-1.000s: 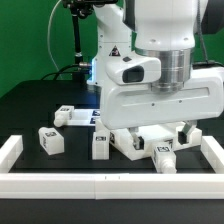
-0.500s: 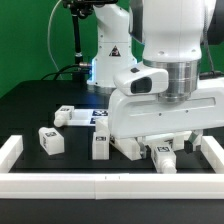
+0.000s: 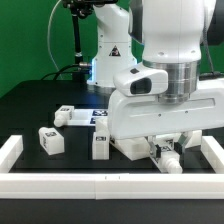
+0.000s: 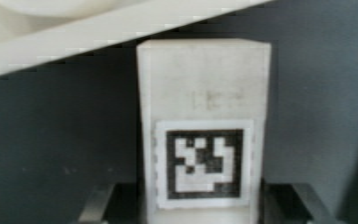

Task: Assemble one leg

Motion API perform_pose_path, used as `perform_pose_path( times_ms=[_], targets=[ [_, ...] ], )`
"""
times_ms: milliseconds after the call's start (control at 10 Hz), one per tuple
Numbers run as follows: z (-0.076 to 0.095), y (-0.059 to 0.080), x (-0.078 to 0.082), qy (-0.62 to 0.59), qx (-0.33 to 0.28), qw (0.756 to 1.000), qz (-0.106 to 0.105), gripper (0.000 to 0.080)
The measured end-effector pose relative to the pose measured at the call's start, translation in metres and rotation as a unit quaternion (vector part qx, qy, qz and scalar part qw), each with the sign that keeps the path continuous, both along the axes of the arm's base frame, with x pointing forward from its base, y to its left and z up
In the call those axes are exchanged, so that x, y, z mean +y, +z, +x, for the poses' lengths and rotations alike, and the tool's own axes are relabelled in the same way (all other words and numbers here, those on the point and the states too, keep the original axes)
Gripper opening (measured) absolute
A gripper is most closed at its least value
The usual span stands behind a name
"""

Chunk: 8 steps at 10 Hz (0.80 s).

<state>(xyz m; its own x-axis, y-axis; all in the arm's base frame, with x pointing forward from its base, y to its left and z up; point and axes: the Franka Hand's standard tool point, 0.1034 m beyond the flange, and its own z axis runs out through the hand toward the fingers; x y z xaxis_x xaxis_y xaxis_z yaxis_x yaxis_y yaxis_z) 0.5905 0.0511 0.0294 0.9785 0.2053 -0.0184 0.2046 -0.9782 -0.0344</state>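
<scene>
White tray edge (image 4: 51, 35) just beside leg (image 4: 202, 110)

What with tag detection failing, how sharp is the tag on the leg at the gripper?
Wrist view: the leg looms close, softly blurred, its tag smeared yet high-contrast, no glare. Exterior view: sharper, but that leg is tiny under the gripper.

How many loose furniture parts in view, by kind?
Legs: 4
Large white tray-like part: 1
Total: 5
</scene>
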Motion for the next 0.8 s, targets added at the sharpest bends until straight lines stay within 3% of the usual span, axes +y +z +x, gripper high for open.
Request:
perform_pose_path(
  times_ms=[400, 500, 700, 800],
  targets=[
    [0.008, 0.06, -0.035, 0.026, 0.029, 0.999, 0.008, 0.0282],
    [-0.002, 0.066, -0.048, 0.031, 0.03, 0.999, 0.007, 0.0282],
    [-0.029, 0.062, -0.082, 0.026, 0.041, 0.999, 0.005, 0.0282],
    [-0.031, 0.062, -0.083, 0.019, 0.042, 0.999, 0.003, 0.0284]
  ],
)
